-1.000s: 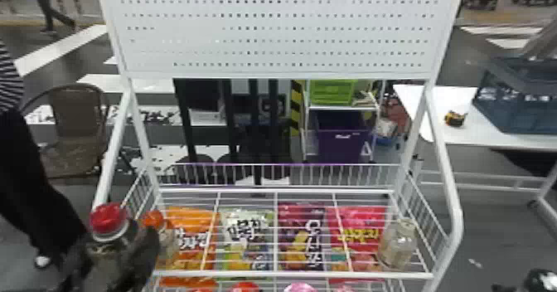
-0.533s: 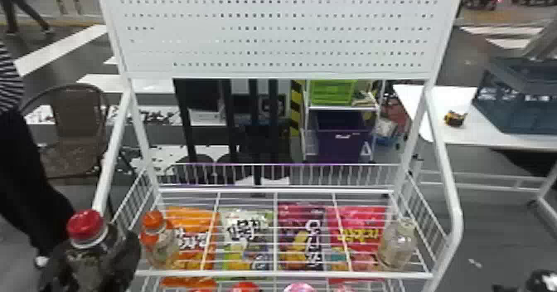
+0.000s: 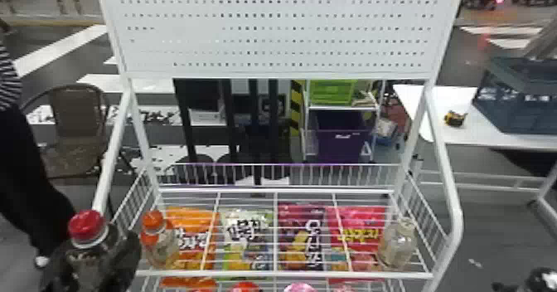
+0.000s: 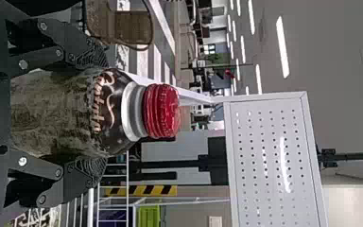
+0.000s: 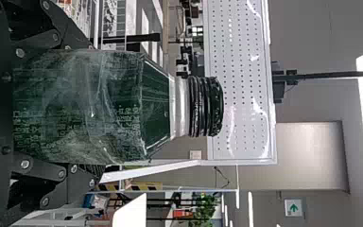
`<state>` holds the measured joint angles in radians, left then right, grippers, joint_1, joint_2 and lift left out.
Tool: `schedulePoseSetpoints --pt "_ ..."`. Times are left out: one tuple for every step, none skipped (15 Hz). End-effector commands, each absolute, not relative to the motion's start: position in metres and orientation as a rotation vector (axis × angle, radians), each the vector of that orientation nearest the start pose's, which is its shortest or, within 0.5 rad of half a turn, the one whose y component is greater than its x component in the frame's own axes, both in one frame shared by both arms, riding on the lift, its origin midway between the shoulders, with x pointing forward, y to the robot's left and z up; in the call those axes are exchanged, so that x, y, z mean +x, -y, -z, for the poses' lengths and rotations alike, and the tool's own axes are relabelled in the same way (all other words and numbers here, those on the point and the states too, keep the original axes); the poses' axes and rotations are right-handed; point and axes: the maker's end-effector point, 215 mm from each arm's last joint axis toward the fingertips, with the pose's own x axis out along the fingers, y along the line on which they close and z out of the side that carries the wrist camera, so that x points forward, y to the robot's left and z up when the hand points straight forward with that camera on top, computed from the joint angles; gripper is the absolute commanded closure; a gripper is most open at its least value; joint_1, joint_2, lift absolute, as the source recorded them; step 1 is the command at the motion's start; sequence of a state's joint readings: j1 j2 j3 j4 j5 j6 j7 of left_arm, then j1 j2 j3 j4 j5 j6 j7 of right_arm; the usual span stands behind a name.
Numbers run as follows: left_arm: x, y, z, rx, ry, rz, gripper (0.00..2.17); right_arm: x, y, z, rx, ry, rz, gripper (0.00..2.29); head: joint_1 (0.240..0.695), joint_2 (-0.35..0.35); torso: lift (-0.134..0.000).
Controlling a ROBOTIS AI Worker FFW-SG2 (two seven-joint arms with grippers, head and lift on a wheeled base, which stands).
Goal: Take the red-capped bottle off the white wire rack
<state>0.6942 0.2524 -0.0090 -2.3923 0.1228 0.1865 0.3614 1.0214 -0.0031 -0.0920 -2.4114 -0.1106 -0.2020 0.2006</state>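
My left claw [image 4: 96, 112] is clamped around the red-capped bottle [image 3: 90, 262], upright at eight o'clock in the head view, apparently just outside the white wire rack [image 3: 290, 275]. My right claw [image 5: 93, 113] grips a black-capped bottle [image 5: 123, 106]. If I swing the left one toward three o'clock, I could topple the orange-capped bottle [image 3: 161, 246]; too loose a squeeze could let mine slip.

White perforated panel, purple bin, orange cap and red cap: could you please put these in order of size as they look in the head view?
White perforated panel
Purple bin
Red cap
Orange cap
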Motion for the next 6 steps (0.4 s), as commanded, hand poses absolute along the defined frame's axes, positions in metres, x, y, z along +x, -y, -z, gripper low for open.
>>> schedulePoseSetpoints --pt "0.3971 -0.2861 0.2835 0.086 -0.063 -0.184 2.14 0.3088 0.2271 0.2671 0.025 0.030 -0.134 1.13 0.499 0.000 0.000" --pt "0.3975 -0.2863 0.2838 0.085 -0.062 -0.184 2.14 0.3091 0.2268 0.2647 0.022 0.034 -0.135 1.13 0.499 0.000 0.000" --pt "0.3975 -0.2864 0.2829 0.082 -0.058 -0.185 2.14 0.3092 0.2264 0.2648 0.022 0.032 -0.137 1.13 0.499 0.000 0.000" --pt "0.3977 -0.2862 0.2793 0.078 -0.044 -0.185 2.14 0.3094 0.2269 0.2658 0.023 0.028 -0.136 1.13 0.499 0.000 0.000" --pt "0.3977 -0.2863 0.2795 0.075 -0.043 -0.186 2.14 0.3089 0.2268 0.2663 0.021 0.026 -0.136 1.13 0.499 0.000 0.000" --pt "0.3978 -0.2862 0.2777 0.074 -0.037 -0.185 2.14 0.3091 0.2266 0.2664 0.021 0.025 -0.138 1.13 0.499 0.000 0.000"
